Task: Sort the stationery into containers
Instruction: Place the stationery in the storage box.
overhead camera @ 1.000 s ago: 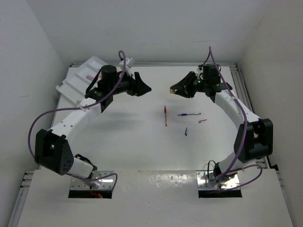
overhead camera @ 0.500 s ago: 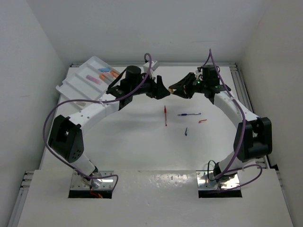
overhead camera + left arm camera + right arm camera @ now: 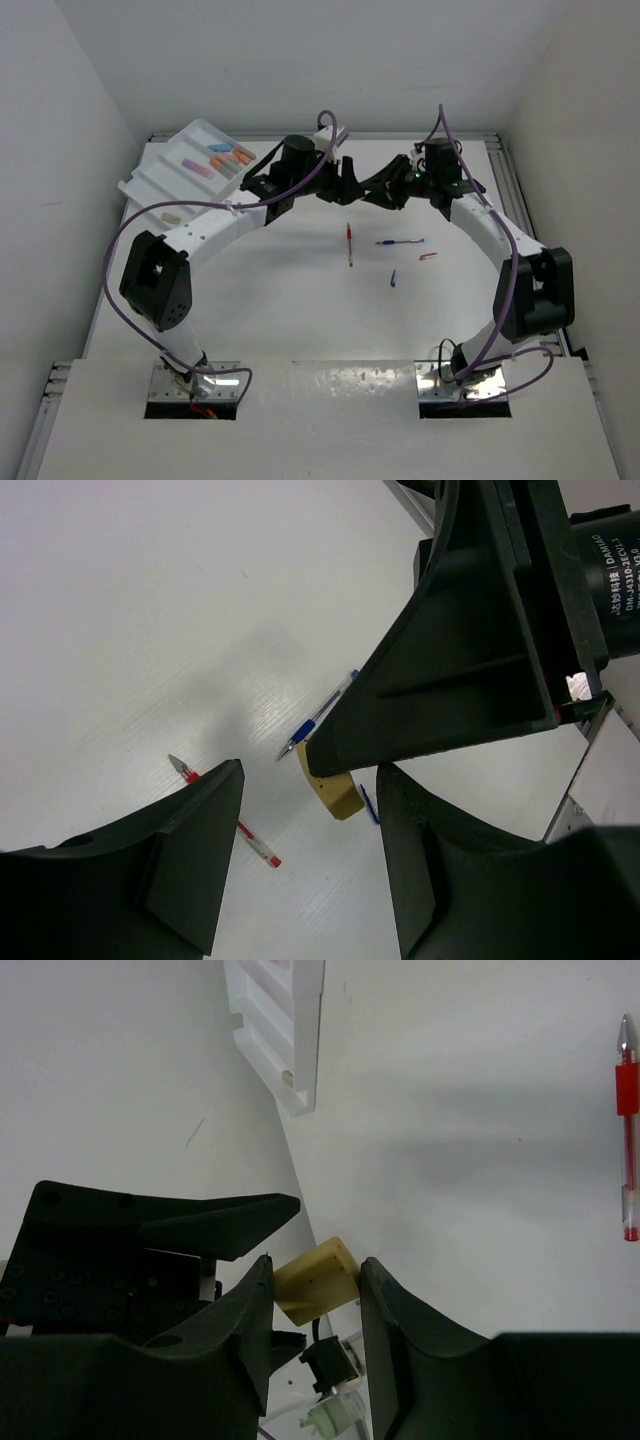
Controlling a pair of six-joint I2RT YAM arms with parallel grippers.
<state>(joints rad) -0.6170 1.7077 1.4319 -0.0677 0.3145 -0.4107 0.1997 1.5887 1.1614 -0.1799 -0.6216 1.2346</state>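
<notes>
A: The right gripper (image 3: 315,1270): what does it have?

B: Its two dark fingers are pinching a small beige eraser (image 3: 316,1282). The block sits between the fingertips, lifted off the white counter (image 3: 270,300), and a corner of it pokes out past them.

A: And the left gripper (image 3: 348,185)?

B: Seen from overhead, it is just beside the right one, at its 9 o'clock, and the two tips nearly meet at the far middle of the counter. Its fingers are spread wide and hold nothing. In its own wrist view the eraser shows in the gap between them. I cannot tell whether they touch it.

A: What lies around them?

B: A red pen (image 3: 349,245) lies on the counter at about 7 o'clock from the right gripper, running roughly from 12 to 6. A blue pen (image 3: 399,241) lies at about 6 o'clock, running from 3 to 9, near the red one but apart from it. Past the blue pen, toward 5 o'clock, is a short red piece (image 3: 428,257). A short blue piece (image 3: 393,278) sits farther out at 6 o'clock. Both are too small to identify.

A: And the container?

B: The white tray (image 3: 150,190) is well apart at 9 o'clock, at the far left corner, set at an angle. Its long compartments hold a pink marker (image 3: 196,167) and an orange marker (image 3: 220,160), among a few other pieces.
</notes>
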